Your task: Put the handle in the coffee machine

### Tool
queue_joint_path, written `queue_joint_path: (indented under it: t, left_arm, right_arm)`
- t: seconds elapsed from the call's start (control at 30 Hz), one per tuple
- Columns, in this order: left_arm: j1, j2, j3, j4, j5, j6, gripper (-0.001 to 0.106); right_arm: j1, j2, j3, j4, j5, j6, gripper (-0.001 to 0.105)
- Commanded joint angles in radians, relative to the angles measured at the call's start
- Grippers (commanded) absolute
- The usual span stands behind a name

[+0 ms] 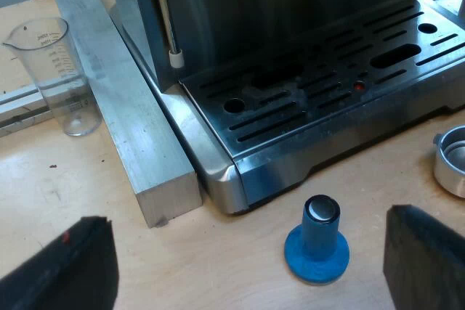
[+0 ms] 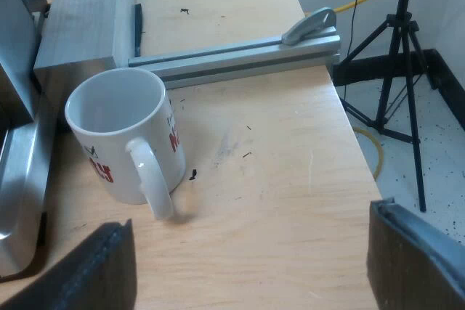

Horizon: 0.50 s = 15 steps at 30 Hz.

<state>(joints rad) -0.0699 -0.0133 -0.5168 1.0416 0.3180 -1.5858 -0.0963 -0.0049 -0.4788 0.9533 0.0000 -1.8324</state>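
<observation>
The holder (image 1: 452, 159) lies loose on the table (image 1: 58, 179). Its round metal cup, open side up, sits just beside the front corner of the coffee machine (image 1: 290, 5), near the slotted drip tray (image 1: 327, 99) but not in the machine. It is a little beyond one finger of the left gripper (image 1: 249, 224) and apart from it, not between the fingers.

The left gripper hangs over the table in front of the machine with its two black fingers spread wide, gripping nothing. Between them stands a blue tamper (image 1: 317, 241), upright on its flat base and touching neither finger. It is closer to the finger on the holder's side, so the tamper stands between the gripper's middle and the holder.

A steam pipe (image 1: 166, 19) with a white tip hangs down at the machine's side. A long metal block (image 1: 123, 107) lies flush along that side. Past the block stands a clear measuring glass (image 1: 54, 70), upright.

The right gripper (image 2: 247, 226) is also spread wide and free of any load, held above bare table (image 2: 276, 179). A white mug (image 2: 123, 136) with red print stands upright near one of its fingers, the mug's ear turned toward the gripper. Behind the mug a metal rail (image 2: 240, 56) lies across the table, and a black tripod (image 2: 399, 56) stands on the floor beyond the table's edge.
</observation>
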Motion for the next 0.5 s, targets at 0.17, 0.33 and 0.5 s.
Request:
queue_joint_path:
  t: [0.17,0.33,0.5]
  left_arm:
    - [0.000,-0.109,-0.009,-0.014,-0.007,-0.003,0.077]
    - [0.000,-0.025,-0.055,0.039,-0.007,-0.003,0.077]
    - [0.000,0.056,-0.096,0.049,0.044,0.015,0.077]
  right_arm:
    - [0.000,-0.038,-0.043,0.021,0.039,-0.003,0.067]
    - [0.000,-0.003,-0.113,0.093,0.000,-0.003,0.067]
    - [0.000,0.073,-0.206,0.167,-0.126,-0.017,0.067]
